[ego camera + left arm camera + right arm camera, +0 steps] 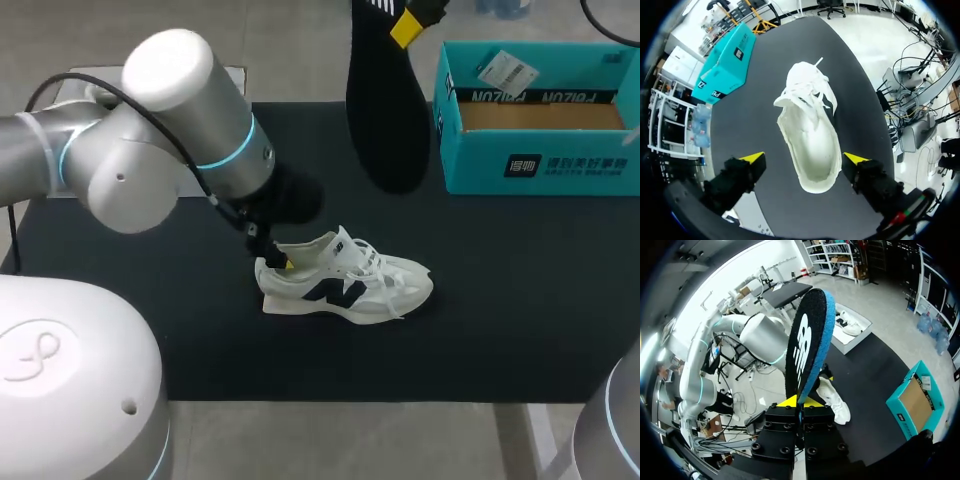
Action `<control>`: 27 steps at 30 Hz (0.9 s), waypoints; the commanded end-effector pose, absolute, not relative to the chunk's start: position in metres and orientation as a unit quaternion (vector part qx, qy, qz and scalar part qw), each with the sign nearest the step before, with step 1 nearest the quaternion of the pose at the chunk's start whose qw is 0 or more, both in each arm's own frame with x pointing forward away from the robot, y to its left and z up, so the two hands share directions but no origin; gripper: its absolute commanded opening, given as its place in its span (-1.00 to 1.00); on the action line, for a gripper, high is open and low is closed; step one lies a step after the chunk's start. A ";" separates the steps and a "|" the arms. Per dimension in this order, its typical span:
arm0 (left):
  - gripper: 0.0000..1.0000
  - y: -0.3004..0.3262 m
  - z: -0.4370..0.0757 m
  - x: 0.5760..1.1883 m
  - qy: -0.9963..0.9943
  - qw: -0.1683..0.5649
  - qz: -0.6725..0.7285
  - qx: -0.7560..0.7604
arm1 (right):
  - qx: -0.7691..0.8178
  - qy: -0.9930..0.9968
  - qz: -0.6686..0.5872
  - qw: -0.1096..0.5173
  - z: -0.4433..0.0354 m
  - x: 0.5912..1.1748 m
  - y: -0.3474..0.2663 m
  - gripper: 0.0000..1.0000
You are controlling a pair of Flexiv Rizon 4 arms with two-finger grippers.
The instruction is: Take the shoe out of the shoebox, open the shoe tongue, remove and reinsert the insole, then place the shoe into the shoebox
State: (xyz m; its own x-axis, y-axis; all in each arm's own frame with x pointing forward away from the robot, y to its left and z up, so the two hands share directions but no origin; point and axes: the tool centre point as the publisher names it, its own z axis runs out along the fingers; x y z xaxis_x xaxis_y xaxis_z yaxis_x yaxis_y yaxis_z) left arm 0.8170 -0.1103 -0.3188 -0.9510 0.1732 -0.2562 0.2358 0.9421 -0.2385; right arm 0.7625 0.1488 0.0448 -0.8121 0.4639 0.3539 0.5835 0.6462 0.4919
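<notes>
A white shoe with a navy logo stands upright on the black mat, toe to the right. My left gripper hovers at its heel. Seen from the left wrist, the left gripper stands open, and the heel of the shoe lies between the fingers without touching them. High at the back, my right gripper is shut on the heel end of the black insole, which hangs down. The right wrist view shows the insole upright, blue-edged, clamped in the right gripper.
The open teal shoebox stands at the back right with a paper tag inside; it shows too as the shoebox and the shoebox. The mat's front edge runs well below the shoe.
</notes>
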 end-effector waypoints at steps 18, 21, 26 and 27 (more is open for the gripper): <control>-1.00 -0.133 -0.390 0.852 0.990 0.062 -0.074 0.098 | -0.291 -0.902 -0.304 0.098 0.044 0.763 0.149 -1.00; -1.00 -0.131 -0.389 0.851 0.990 0.058 -0.079 0.099 | -0.291 -0.902 -0.304 0.098 0.044 0.763 0.149 -1.00; -1.00 -0.128 -0.387 0.848 0.989 0.046 -0.086 0.107 | -0.291 -0.902 -0.304 0.098 0.044 0.763 0.149 -1.00; -1.00 -0.128 -0.387 0.848 0.989 0.045 -0.087 0.107 | -0.291 -0.902 -0.304 0.098 0.044 0.763 0.149 -1.00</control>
